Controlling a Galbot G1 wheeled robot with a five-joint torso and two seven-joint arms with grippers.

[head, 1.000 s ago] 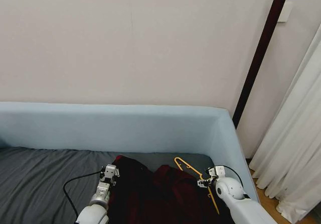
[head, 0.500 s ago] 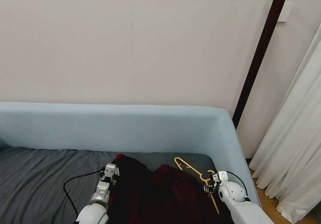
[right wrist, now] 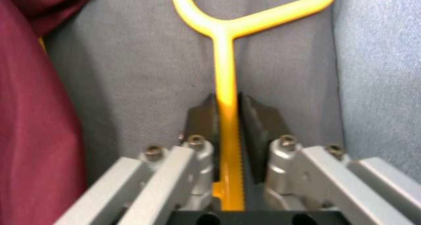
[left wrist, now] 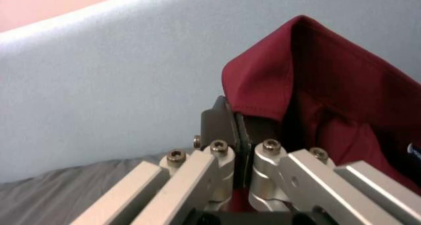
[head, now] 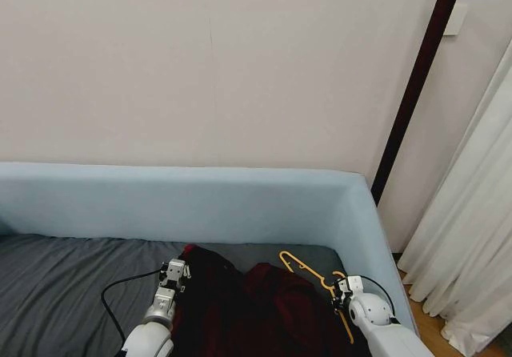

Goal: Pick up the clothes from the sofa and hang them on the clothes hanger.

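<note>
A dark red garment [head: 240, 305] lies crumpled on the sofa's grey seat [head: 64, 285]. My left gripper [head: 173, 274] is at the garment's left edge, and in the left wrist view it [left wrist: 233, 121] is shut on a fold of the red cloth [left wrist: 316, 82]. A yellow hanger [head: 308, 270] lies on the seat to the right of the garment, by the sofa's right arm. My right gripper [right wrist: 226, 106] has its fingers closed around the hanger's straight stem [right wrist: 224, 62], just below the hook loop. In the head view this gripper [head: 339, 285] sits low at the hanger's middle.
The light blue sofa back [head: 184, 205] and right armrest [head: 364, 229] wall in the seat. A dark wooden post [head: 412, 85] stands behind the sofa's right corner. White curtains [head: 472, 237] hang at the far right.
My right arm has sunk a little lower and to the right along the hanger. The left gripper and the garment have stayed in place.
</note>
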